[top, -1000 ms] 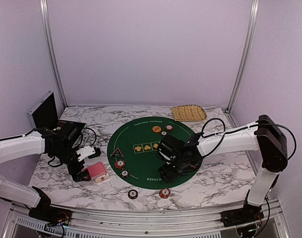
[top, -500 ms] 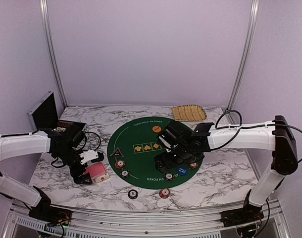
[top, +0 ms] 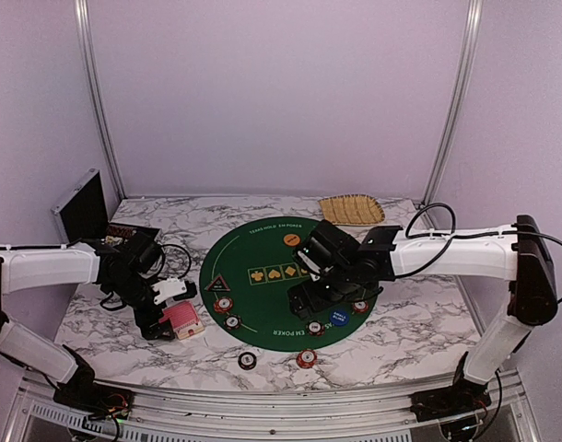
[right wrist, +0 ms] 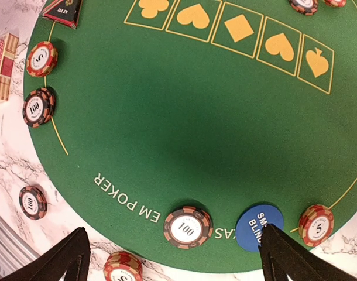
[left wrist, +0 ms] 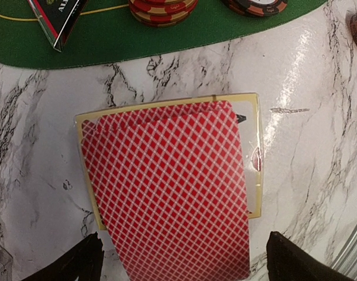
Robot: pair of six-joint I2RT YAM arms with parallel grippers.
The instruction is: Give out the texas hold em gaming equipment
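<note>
Your right hand [right wrist: 174, 234] has just spread apart, leaving the blue button [right wrist: 257, 225] at the lower right of the mat [right wrist: 184, 134]. Your left hand [left wrist: 184, 257], also apart, straddles the cards [left wrist: 167, 187] on the tabletop [left wrist: 32, 146]; deal those next.

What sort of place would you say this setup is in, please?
Probably a robot test booth rather than a card room: plain lilac walls on metal frame posts, and a marble-pattern table with a green poker mat laid on it.
</note>
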